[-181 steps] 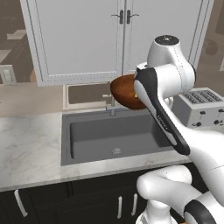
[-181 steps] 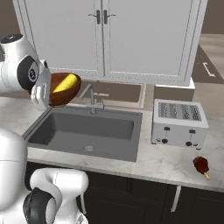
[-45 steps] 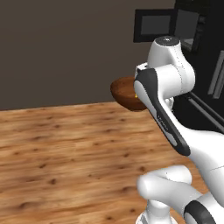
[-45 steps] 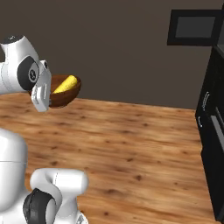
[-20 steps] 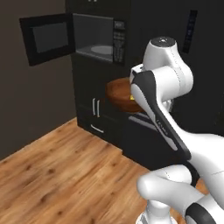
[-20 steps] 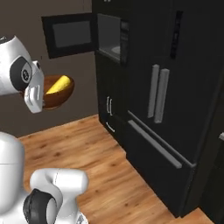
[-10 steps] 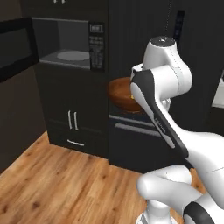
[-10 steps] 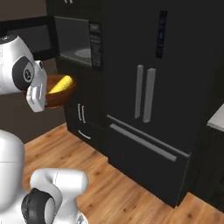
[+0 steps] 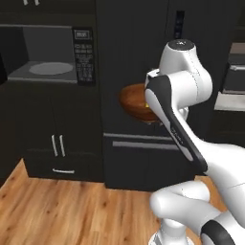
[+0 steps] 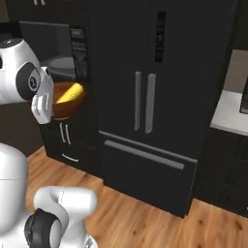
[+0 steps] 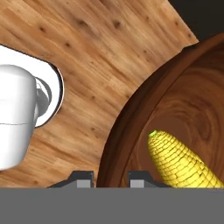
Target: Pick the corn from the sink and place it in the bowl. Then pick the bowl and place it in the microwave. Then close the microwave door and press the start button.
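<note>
Carrying stage, second step of the task, entered largest item first. Refrigerator (image 10: 145, 97): tall black double-door unit, standing to the right of the microwave column. Microwave (image 9: 48, 55): black built-in, cavity open to view with grey interior and a round plate on its floor, keypad panel at its right edge; its door is at most a dark sliver at the left edge of the left base view, too little to describe. Floor (image 9: 57, 210): bare wood planks. Bowl (image 9: 136, 101): reddish-brown, held aloft beside the arm, lower than the cavity floor and to the right of the keypad, well apart from the opening. Corn (image 10: 70, 92): yellow cob lying inside the bowl. Gripper (image 11: 105, 177): fingers clamped across the bowl's rim, one inside, one outside. Judgement: the next move calls for raising the bowl, carrying it left and level into the cavity.
</note>
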Available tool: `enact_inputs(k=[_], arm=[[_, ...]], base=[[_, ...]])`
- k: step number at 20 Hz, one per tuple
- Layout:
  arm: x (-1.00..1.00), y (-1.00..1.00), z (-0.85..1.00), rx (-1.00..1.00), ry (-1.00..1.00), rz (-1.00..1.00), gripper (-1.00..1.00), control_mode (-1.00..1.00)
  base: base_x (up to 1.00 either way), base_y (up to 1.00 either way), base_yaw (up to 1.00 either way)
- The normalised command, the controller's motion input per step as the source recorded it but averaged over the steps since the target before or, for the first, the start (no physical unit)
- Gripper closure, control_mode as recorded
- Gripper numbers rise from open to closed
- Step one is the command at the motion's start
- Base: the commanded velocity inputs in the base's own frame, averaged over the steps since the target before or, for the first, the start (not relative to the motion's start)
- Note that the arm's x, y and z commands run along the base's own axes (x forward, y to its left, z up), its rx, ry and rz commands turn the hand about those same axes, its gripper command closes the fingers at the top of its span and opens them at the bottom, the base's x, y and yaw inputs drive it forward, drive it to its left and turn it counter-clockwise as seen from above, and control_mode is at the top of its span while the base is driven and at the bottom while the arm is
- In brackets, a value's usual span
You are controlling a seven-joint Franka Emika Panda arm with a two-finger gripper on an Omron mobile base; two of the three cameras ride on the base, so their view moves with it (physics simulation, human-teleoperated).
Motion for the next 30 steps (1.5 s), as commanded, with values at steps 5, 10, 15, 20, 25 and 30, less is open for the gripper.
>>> enact_inputs(k=[5,10,15,20,25,30], arm=[[0.00,0.00,0.00,0.00,0.00,0.00,1.00,1.00],[0.00,0.00,0.00,0.00,0.00,0.00,1.00,1.00],[0.00,0.00,0.00,0.00,0.00,0.00,1.00,1.00],[0.00,0.00,0.00,0.00,0.00,0.00,1.00,1.00],[0.00,0.00,0.00,0.00,0.00,0.00,1.00,1.00],[0.00,0.00,0.00,0.00,0.00,0.00,1.00,1.00]], base=[[0.00,1.00,-0.40],[0.00,1.00,-0.34],[0.04,0.96,-0.32],[0.26,0.46,-0.23],[0.47,0.32,-0.11],[0.44,0.93,-0.16]])
